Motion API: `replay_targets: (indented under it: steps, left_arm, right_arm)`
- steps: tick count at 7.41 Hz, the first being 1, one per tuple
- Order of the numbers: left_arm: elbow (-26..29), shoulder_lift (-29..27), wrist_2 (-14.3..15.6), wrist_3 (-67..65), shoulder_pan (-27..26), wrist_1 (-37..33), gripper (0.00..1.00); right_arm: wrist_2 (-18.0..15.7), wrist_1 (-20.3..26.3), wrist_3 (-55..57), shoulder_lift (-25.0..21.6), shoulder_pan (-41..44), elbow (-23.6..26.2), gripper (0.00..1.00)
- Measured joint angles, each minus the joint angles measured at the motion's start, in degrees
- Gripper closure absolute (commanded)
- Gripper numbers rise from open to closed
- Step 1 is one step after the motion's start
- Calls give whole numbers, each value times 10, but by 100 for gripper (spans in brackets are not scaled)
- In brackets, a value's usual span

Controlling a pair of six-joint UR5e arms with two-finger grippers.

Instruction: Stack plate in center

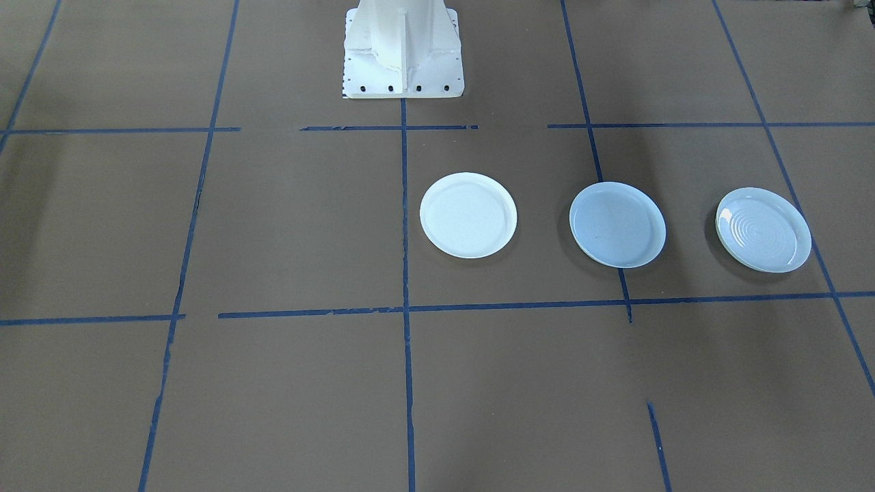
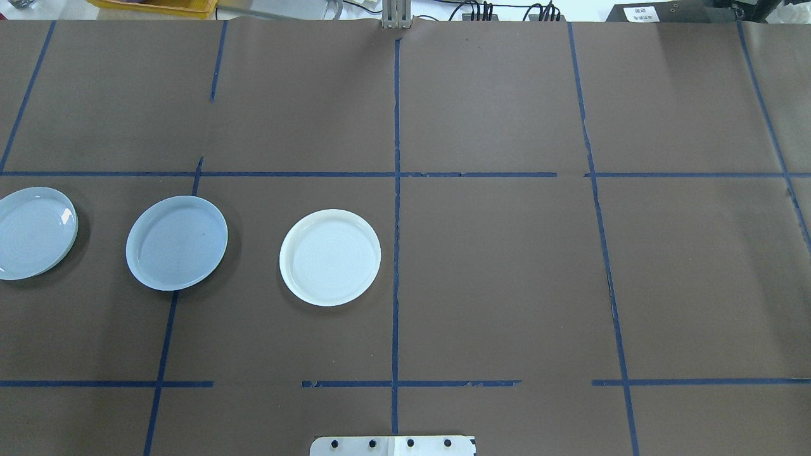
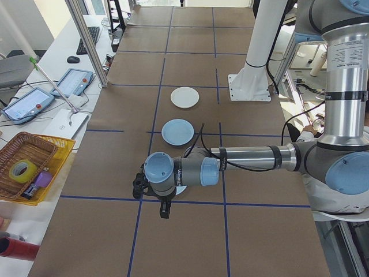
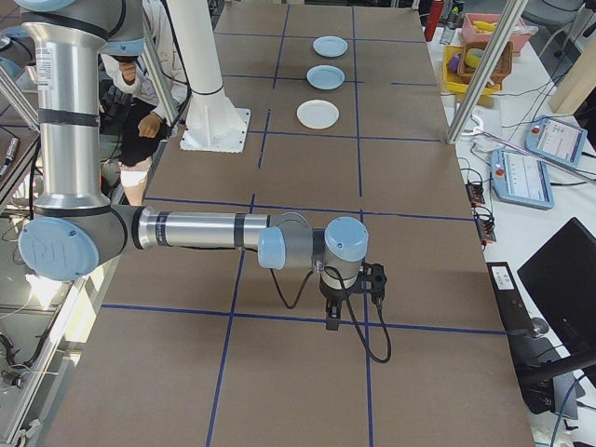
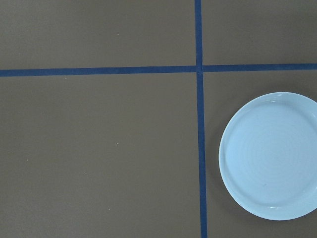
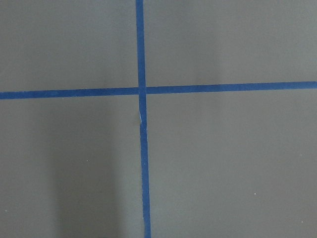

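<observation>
The tabletop [image 2: 494, 272] is covered in brown paper and divided into squares by blue tape lines [image 2: 396, 221]. The robot's white base [image 1: 403, 51] stands at the middle of its near edge.

The left arm [image 3: 253, 158] stretches out low over the tabletop at the robot's left end, and the right arm [image 4: 205, 230] does the same at the far opposite end. Each carries its tool pointing down above the paper: the left tool [image 3: 164, 209] and the right tool [image 4: 332, 317] show only in the side views, so I cannot tell whether either is released or clenched. Neither touches a plate.

Three plates lie in a row on the robot's left half, well apart from one another, none stacked. The white plate [image 2: 330, 257] sits just beside the middle tape line. The smooth pale-blue plate [image 2: 177, 242] is the middle one of the row and rests on a tape line. The ringed pale-blue plate [image 2: 35, 232] is outermost; the left wrist camera sees it [image 5: 271, 156] just beside a tape crossing.

The right wrist camera sees only paper and a tape crossing.
</observation>
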Motion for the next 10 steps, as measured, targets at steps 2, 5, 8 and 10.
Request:
replay_targets:
  steps: [2,5,8,10]
  left_arm:
    - [0,-2,-1,1,1,-1,0]
    - [1,-4,-1,4,2,-17,0]
    - [46,-6,-2,-48,36,-131,0]
    - [96,-6,-2,-143,90,-249,0]
  right_arm:
    - [0,0,0,0,0,0,0]
    - [0,0,0,0,0,0,0]
    - [0,0,0,0,0,0,0]
    - [0,0,0,0,0,0,0]
